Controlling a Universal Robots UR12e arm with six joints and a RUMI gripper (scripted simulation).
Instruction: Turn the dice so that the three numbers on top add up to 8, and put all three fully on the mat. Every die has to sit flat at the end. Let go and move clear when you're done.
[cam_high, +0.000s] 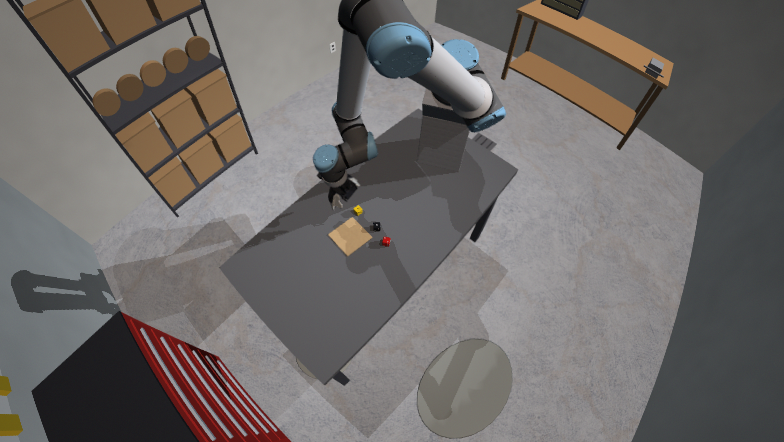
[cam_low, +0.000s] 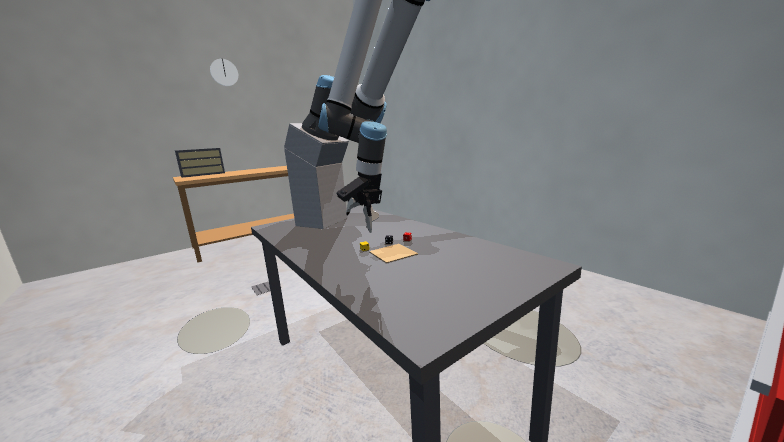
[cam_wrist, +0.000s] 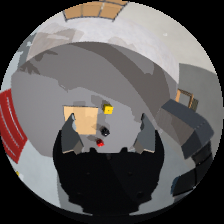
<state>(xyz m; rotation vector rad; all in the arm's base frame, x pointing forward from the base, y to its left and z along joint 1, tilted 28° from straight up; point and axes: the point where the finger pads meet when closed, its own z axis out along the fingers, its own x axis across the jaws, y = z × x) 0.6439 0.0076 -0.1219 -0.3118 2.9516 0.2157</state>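
A yellow die (cam_high: 357, 210) (cam_low: 364, 246) (cam_wrist: 108, 109) sits on the table beside the mat, off it. A black die (cam_high: 376, 226) (cam_low: 388, 239) (cam_wrist: 105, 131) and a red die (cam_high: 386, 241) (cam_low: 407, 237) (cam_wrist: 100, 143) also sit on the table, off the mat. The tan square mat (cam_high: 349, 237) (cam_low: 393, 253) (cam_wrist: 86, 115) carries no die. The pips on top are too small to read. My gripper (cam_high: 346, 194) (cam_low: 359, 218) (cam_wrist: 108, 113) is open and empty, above the table near the yellow die. In the wrist view the dice show ahead, between the spread jaws.
The grey table (cam_high: 323, 296) (cam_low: 466, 296) bears the dice and mat. The arm's pedestal (cam_high: 443, 140) (cam_low: 307, 186) stands at one end of the table. A shelf with boxes (cam_high: 189, 120), a wooden bench (cam_high: 592, 38) and a red cabinet (cam_high: 181, 378) stand away from the table.
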